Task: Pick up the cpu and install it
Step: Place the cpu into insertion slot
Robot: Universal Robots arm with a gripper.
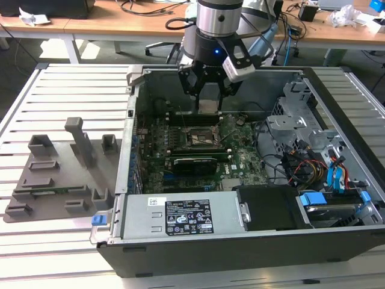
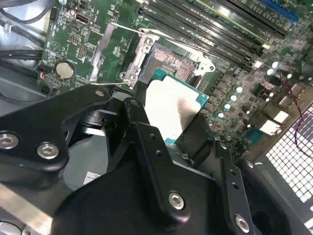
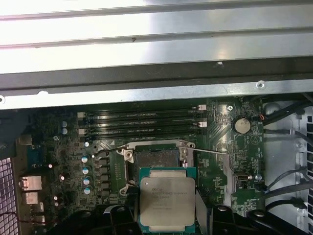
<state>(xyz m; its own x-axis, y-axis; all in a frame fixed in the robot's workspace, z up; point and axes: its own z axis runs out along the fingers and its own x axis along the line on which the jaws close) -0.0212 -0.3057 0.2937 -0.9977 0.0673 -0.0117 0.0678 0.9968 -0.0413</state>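
Hand (image 1: 208, 101) tight on the cpu (image 3: 167, 201)

A robotics lab or workshop is indicated: an opened computer case (image 1: 180, 256) is laid on a slatted metal surface (image 1: 72, 90) beside a grey moulded parts holder (image 1: 48, 180), a robot arm (image 1: 219, 18) is seen above it, and wooden desks (image 1: 108, 25) strewn with cables (image 1: 147, 7) are ranged behind.
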